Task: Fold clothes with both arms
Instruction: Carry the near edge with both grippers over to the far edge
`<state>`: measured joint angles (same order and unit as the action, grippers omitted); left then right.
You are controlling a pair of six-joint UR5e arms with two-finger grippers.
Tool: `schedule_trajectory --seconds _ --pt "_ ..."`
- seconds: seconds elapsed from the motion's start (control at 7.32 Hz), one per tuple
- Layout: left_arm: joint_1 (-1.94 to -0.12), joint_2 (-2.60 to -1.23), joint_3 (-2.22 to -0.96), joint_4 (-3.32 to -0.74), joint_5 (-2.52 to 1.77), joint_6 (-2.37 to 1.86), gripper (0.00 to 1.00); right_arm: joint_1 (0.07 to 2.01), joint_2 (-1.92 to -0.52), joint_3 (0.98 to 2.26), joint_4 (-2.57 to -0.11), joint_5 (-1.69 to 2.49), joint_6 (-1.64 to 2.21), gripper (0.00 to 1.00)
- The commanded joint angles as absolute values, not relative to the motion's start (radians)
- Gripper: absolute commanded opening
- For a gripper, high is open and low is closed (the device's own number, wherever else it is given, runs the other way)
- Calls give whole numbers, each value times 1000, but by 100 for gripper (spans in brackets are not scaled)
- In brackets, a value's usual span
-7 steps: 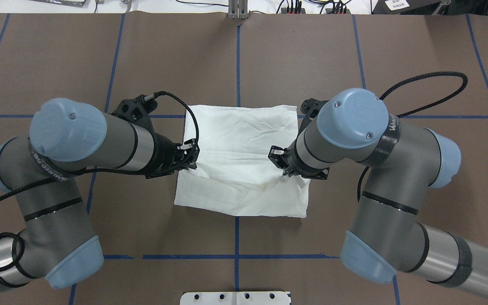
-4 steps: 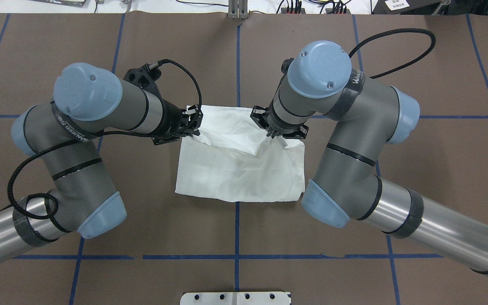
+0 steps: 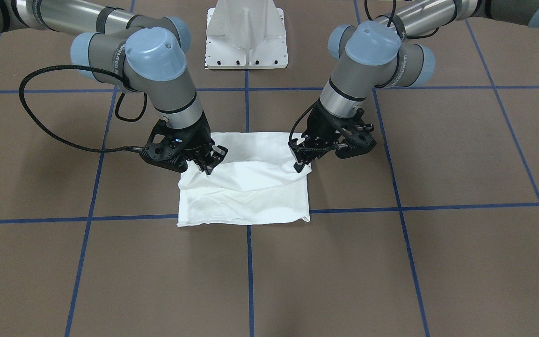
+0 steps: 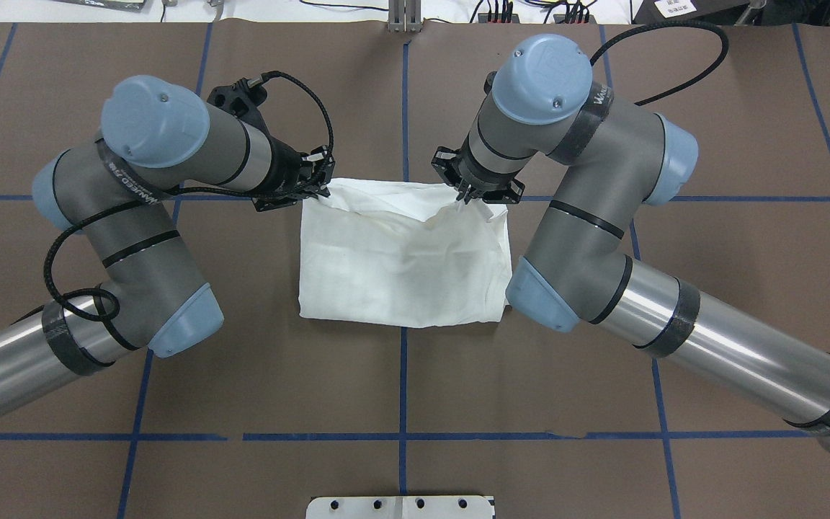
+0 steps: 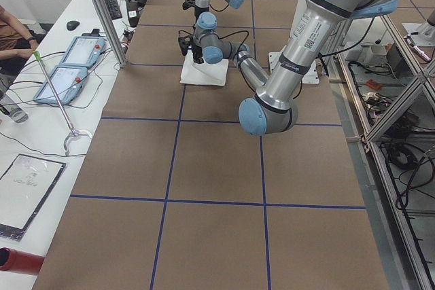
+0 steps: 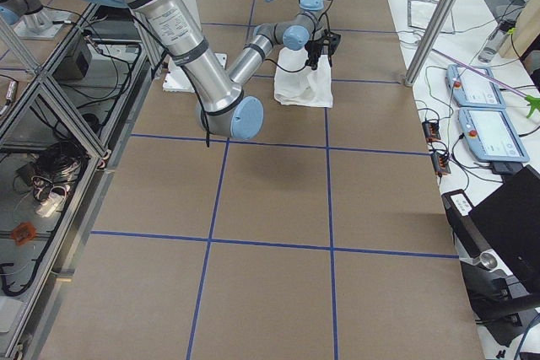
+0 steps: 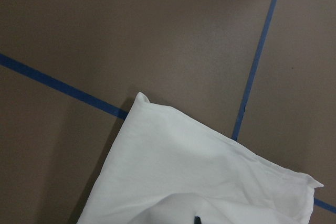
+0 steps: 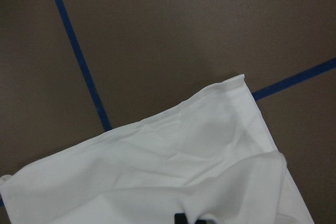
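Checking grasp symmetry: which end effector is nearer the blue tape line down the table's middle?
Right. The right end effector grips the T-shirt along its near edge, a little to the side of the line; the left end effector holds the near left corner, clearly farther from it.

The left arm (image 4: pixel 141 238) and right arm (image 4: pixel 581 245) stretched forward, elbows bowed outward and wrists tipped down. The left gripper (image 4: pixel 319 189) and right gripper (image 4: pixel 467 197) each pinched the T-shirt (image 4: pixel 400 267) at its near edge.
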<state>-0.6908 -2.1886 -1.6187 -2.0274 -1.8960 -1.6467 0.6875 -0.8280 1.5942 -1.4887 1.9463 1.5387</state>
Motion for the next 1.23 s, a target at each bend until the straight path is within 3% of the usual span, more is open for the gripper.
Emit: schedule_trajectory --seconds 0.0,0.82,0.96,1.09 --pt "-698 -2232 -1531 -2075 -1896 -1646 0 695 -744 1476 -1476 1954 1539 0" --pt "-709 -2253 -1424 -2158 -1896 -1649 0 698 -738 1408 -1439 1968 1539 0" --pt "-728 -2253 -1424 -2163 -1894 -1652 70 698 -741 1402 -1396 1967 1539 83" --pt "-780 -2253 -1414 -2154 -1898 -1649 100 719 -742 1396 -1387 1979 1536 100"
